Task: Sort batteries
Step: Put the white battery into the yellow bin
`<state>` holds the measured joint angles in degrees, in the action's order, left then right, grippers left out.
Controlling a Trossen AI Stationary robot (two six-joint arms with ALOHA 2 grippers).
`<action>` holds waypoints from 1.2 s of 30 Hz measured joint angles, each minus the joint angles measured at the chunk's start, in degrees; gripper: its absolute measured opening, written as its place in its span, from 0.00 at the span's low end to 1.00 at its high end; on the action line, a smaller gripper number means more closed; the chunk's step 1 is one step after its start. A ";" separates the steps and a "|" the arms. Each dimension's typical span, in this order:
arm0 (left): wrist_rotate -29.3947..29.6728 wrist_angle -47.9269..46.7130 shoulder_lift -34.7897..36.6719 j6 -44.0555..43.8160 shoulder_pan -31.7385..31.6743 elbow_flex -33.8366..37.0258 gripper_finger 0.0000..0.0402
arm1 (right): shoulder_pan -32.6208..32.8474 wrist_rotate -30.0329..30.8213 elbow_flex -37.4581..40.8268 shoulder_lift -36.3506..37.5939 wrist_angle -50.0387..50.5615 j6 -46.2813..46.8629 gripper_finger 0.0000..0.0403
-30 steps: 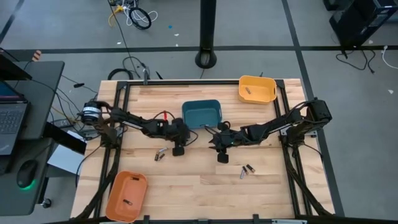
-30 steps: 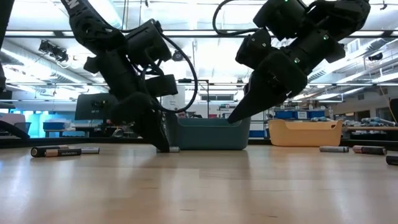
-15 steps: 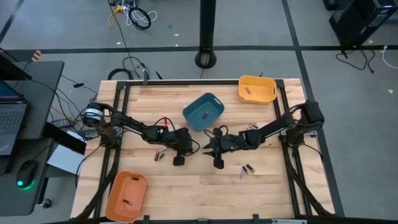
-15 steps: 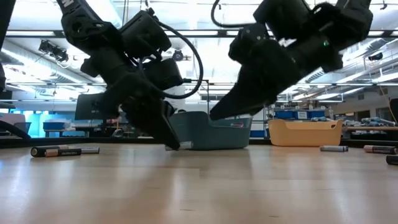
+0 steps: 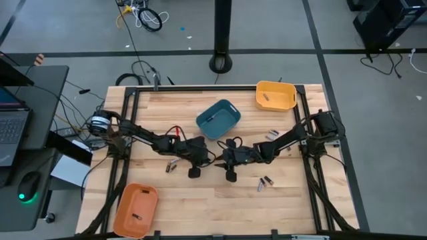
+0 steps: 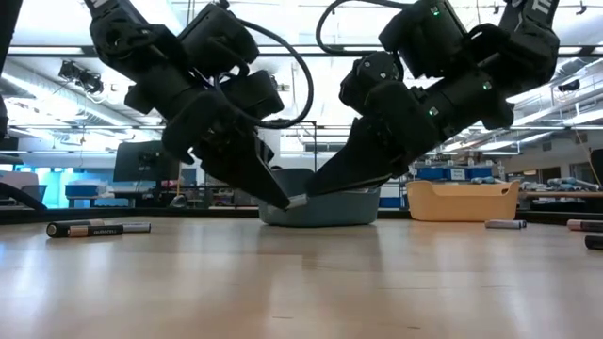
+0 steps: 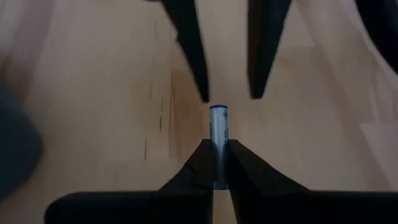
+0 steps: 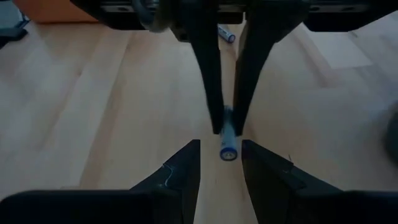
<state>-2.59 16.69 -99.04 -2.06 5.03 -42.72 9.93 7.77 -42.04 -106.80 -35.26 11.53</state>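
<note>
A small silvery cell with a blue end [image 7: 218, 134] sits pinched between the left gripper's [image 7: 218, 163] two fingers, its free end sticking forward past their tips and clear of the table. Directly ahead of that free end stand the right gripper's [image 8: 219, 160] fingers, parted to a moderate gap with nothing between them yet; in the right wrist view the cell's blue end [image 8: 228, 151] lies just ahead of that gap and roughly centred on it. The low view shows both sets of fingertips meeting tip to tip above the wood, the cell [image 6: 297, 201] at the junction.

This reads as a hand-over. To do it well, the right fingers should slide forward around the exposed half, keeping the cell centred between them, and close fully before the left fingers release. Too short a bite risks the cell pivoting or dropping. The teal bin [image 5: 218, 120] lies beyond the fingertips; loose cells [image 5: 265, 181] rest on the table [image 5: 200, 207] on the right arm's side.
</note>
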 joint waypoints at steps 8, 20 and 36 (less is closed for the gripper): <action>-0.04 3.55 0.09 -0.01 0.73 -0.02 0.08 | -0.04 0.05 0.00 0.00 0.14 -1.09 0.32; -0.02 4.08 0.11 -0.28 0.71 -0.07 0.08 | -0.04 -0.24 0.00 0.00 0.14 -2.22 0.14; -0.07 4.13 0.15 -1.31 0.69 -0.07 0.14 | -0.04 -1.40 0.00 0.00 -0.21 -2.69 0.11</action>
<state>-2.66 20.82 -98.89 -3.37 5.72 -42.78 9.89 6.37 -42.04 -106.80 -35.46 8.84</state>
